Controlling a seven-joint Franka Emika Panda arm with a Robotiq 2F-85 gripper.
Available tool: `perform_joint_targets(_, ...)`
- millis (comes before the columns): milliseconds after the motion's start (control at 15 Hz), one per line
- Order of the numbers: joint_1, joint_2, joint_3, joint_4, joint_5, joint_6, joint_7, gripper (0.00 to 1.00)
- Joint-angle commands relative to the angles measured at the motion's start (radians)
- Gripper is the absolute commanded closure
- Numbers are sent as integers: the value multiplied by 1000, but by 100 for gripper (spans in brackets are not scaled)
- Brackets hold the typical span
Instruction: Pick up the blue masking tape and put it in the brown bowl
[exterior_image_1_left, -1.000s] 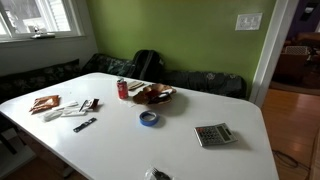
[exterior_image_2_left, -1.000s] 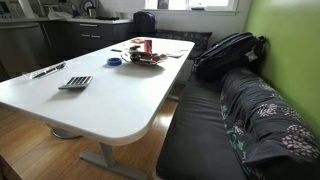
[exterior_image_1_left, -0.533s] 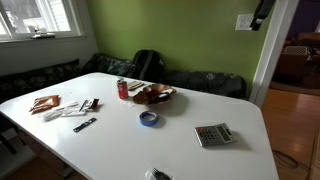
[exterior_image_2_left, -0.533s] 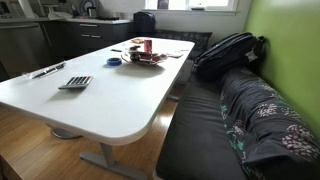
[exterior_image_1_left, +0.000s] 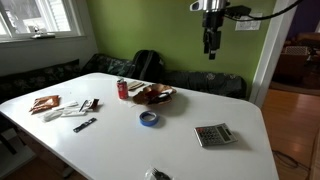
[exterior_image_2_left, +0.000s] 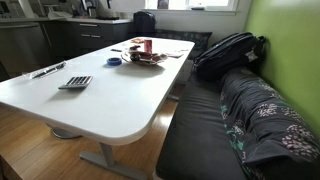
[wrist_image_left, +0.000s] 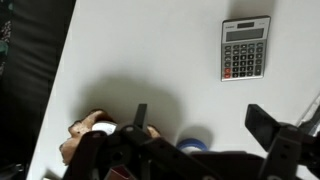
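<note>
Tool hangs high above the desk, jaws spread, holding nothing. Near the far edge, the red can, then the brown bowl, contents unclear. The blue masking tape lies just beside it, nearer the front edge, unmoved. Half a second ago, the tool was further right.

In the wrist view, the blurred dark body of the gripper hides the lower half of the blue masking tape. At the worktop's far end the brown bowl is small but can be made out.

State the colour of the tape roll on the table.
Bright blue: the ring-shaped masking tape roll shows best in an exterior view.
</note>
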Motion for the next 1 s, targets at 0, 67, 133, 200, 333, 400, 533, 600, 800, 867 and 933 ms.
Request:
perform_joint_targets(0, -8, 245, 99, 229, -87, -61, -36, 0)
perform_joint_targets(67, -36, 118, 99, 94, -54, -8, 0, 0)
perform_joint_targets(133, -32, 172, 120, 141, -69, -15, 1, 0)
perform_joint_targets(200, -30, 213, 131, 178, -77, -18, 1, 0)
perform_joint_targets(333, -32, 250, 133, 214, -82, -26, -5, 0)
perform_joint_targets(400, -34, 251, 132, 219, -82, -32, -10, 0)
perform_joint_targets(533, -48, 213, 104, 153, -97, 1, 155, 0)
perform_joint_targets(600, -56, 212, 106, 121, -82, 31, 206, 0)
perform_joint_targets(800, -67, 257, 108, 58, -69, 106, 377, 0)
perform_joint_targets(867, -56, 289, 112, 62, -69, 126, 453, 0)
perform_joint_targets(933, -42, 316, 115, 70, -73, 145, 531, 0)
